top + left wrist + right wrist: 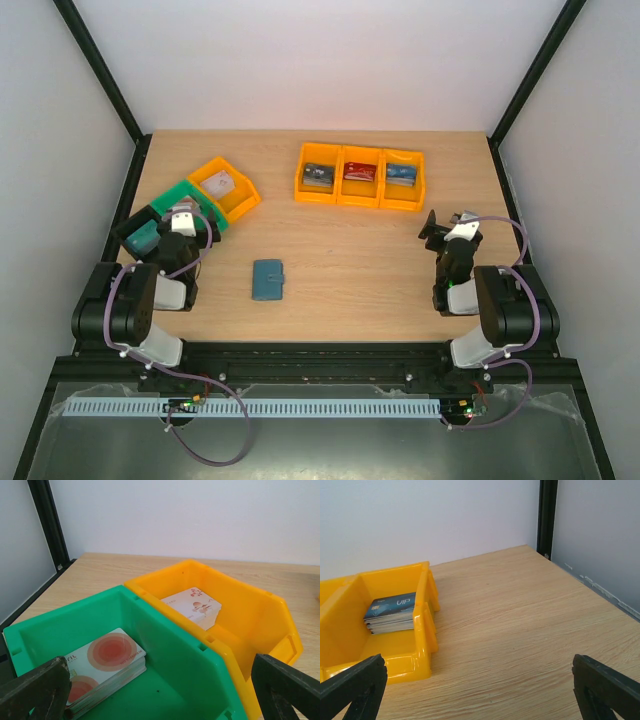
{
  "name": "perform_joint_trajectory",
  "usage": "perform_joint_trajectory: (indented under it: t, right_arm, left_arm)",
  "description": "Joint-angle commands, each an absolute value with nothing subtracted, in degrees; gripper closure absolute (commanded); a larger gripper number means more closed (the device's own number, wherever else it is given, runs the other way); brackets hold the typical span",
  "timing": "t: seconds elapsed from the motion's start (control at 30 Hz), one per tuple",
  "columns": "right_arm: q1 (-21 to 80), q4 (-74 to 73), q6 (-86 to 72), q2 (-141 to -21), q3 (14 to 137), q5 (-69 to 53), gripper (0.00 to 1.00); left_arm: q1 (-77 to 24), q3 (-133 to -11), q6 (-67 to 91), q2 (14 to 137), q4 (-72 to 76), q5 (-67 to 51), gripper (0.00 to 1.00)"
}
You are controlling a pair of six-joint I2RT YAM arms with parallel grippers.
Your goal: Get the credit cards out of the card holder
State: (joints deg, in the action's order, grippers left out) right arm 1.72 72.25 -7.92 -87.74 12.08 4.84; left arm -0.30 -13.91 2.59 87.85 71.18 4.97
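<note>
Teal card holder (268,280) lies shut between left tool (160,692) and right tool (480,690), both spread empty.

Row of three orange plastic bins (360,199) is set touching at far middle of light wooden table (360,280). At left, single orange plastic bin (241,205), green plastic bin (170,194) and black plastic bin (128,228) are lined diagonally.

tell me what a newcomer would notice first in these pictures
The bright row of three orange bins at the far middle of the table, each holding cards, draws the eye first. At the far left a green bin and another orange bin sit side by side with patterned cards inside. A small teal wallet lies closed and alone on the bare wood, near the left front.
</note>
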Motion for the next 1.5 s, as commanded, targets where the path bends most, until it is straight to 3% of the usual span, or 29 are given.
perform_joint_trajectory:
  t: [0.0, 0.1, 0.23, 0.33, 0.57, 0.63, 0.7, 0.83, 0.97, 1.07, 1.2, 1.47]
  right_arm:
    - [1.49, 72.73, -7.92, -87.66, 13.07, 5.72, 0.01]
    - [1.48, 69.51, -8.99, -85.70, 14.45, 8.34, 0.01]
    - [1.49, 48.90, -12.70, -75.17, 21.89, 10.87, 0.01]
    - [1.47, 39.17, -16.87, -66.74, 25.71, 3.80, 0.01]
    - [1.45, 33.76, -27.71, -52.69, 24.53, -17.17, 0.01]
    - [1.47, 34.20, -32.63, -51.04, 23.46, -21.69, 0.01]
    - [1.85, 36.86, -39.16, -50.96, 22.39, -27.57, 0.01]
    - [11.58, 33.11, -41.12, -54.89, 26.24, -30.01, 0.01]
    - [26.18, 22.33, -36.73, -65.47, 35.18, -23.32, 0.02]
    - [32.21, 12.40, -37.18, -78.31, 44.67, -22.93, 0.07]
    - [38.05, 7.07, -38.83, -92.80, 52.89, -25.88, 0.17]
    - [44.76, 3.28, -42.53, -105.47, 62.24, -32.22, 0.30]
  left_arm:
    - [-0.01, -14.50, 2.92, 88.11, 72.25, 4.92, 0.01]
    - [-0.01, -14.55, 2.99, 88.14, 72.25, 4.92, 0.01]
    - [0.00, -14.52, 3.03, 87.98, 72.29, 4.68, 0.00]
    - [0.13, -18.03, 3.49, 85.73, 64.84, 5.15, 0.00]
    - [2.52, -29.24, 0.09, 69.61, 38.39, -4.73, 0.00]
    - [2.46, -34.76, -2.35, 65.38, 23.80, -10.96, 0.01]
    - [2.42, -43.49, -5.43, 65.47, -0.20, -20.40, 0.00]
    - [1.22, -53.92, -14.35, 68.73, -29.63, -33.52, 0.00]
    - [-1.32, -56.50, -15.98, 75.05, -40.10, -34.55, 0.00]
    - [-2.33, -57.62, -15.00, 82.55, -41.80, -37.25, 0.01]
    - [-2.73, -58.71, -12.18, 92.21, -41.74, -40.72, 0.08]
    - [-4.15, -53.20, -3.08, 100.11, -31.11, -39.50, 0.15]
